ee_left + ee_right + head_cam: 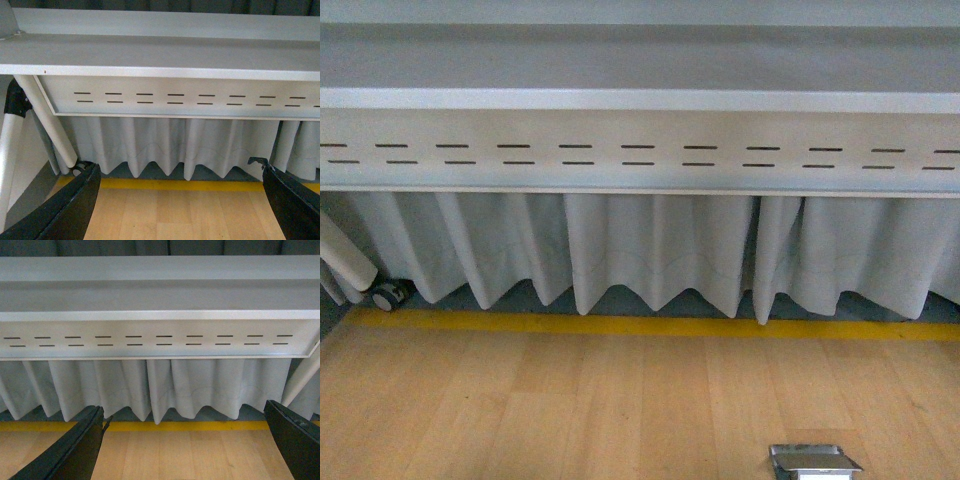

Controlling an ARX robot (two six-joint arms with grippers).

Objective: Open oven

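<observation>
Searching all three views turns up no oven, and that is the largest hazard here. The cameras sit low, facing a grey table (640, 100) and its slotted metal apron (640, 150), so any reach made from this pose would be blind. The oven probably stands on the tabletop above the frame, though that is only a guess. Rising toward it brings the next danger: the table's front edge spans the full width of every view, and an arm lifted straight up could strike that edge or the apron. Behind hangs a pleated grey curtain (660, 250), whose folds could snag a finger if either arm pushed too far forward under the table. Below lies the wooden floor (570, 410), crossed by a yellow stripe (620, 325) along the curtain's hem. A white table leg (345, 250) slants down at the floor's far left corner beside a caster (388, 295), and a metal floor box (813, 462) sits at the floor's near edge toward the right; these matter only if the base rolls. The left gripper (175, 167) is spread wide, its black fingers (75, 210) far apart with nothing between them. The right gripper (185, 407) is spread the same way and empty, and such wide claws could more easily clip the table edge on the way up.
</observation>
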